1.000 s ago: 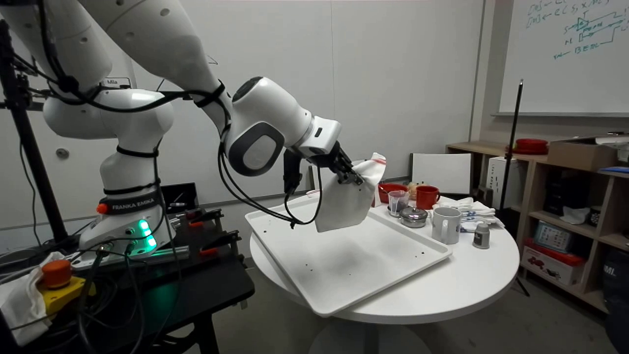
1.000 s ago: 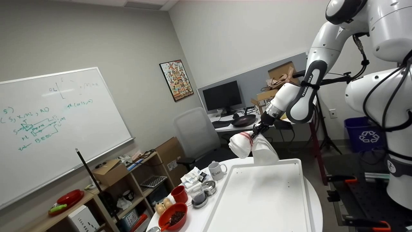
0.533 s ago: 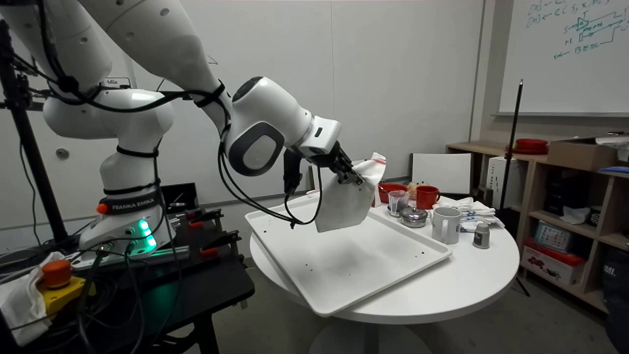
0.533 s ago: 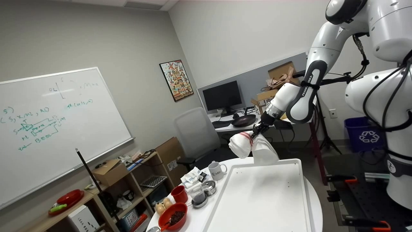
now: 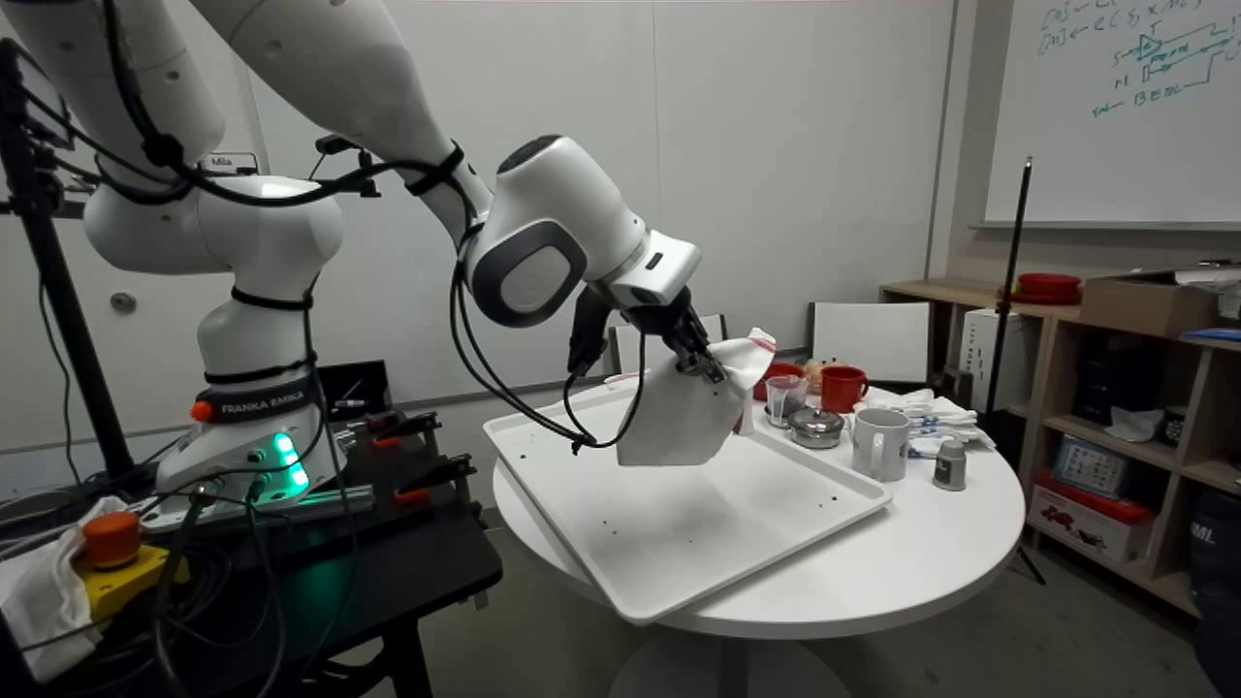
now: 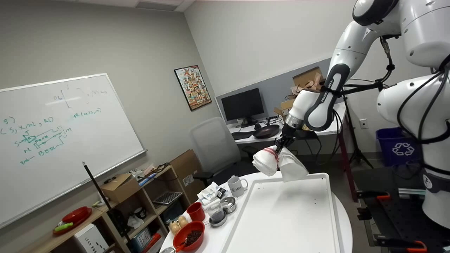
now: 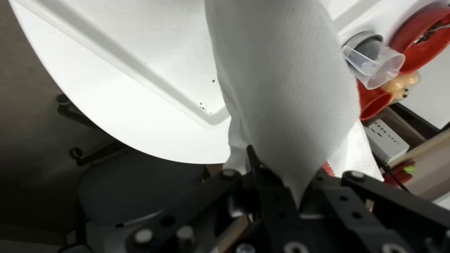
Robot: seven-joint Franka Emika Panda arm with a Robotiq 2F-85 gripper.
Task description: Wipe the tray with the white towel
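The white towel [image 5: 674, 417] with red stripes hangs from my gripper [image 5: 715, 374], which is shut on it. In an exterior view the towel [image 6: 292, 168] hangs in two lobes, one on each side of the gripper [image 6: 278, 149]. In the wrist view the towel [image 7: 281, 77] bulges up from between the fingers and hides much of the scene. The white tray [image 5: 717, 523] lies below, with dark specks [image 5: 607, 526] scattered on it. More specks [image 7: 203, 107] show near a tray corner in the wrist view. The towel's lower edge appears above the tray; I cannot tell whether it touches.
The tray rests on a round white table [image 5: 960, 543]. Along one tray side stand a grey mug [image 5: 880, 446], a metal pot [image 5: 814, 428], a clear cup [image 5: 783, 399], a red mug [image 5: 843, 388], a red bowl [image 6: 190, 236], folded cloths [image 5: 931, 419] and a small grey shaker [image 5: 950, 465].
In the last half second the arm has moved, carrying the towel slightly lower and a little to the right in both exterior views. The tray and the other table items have not moved.
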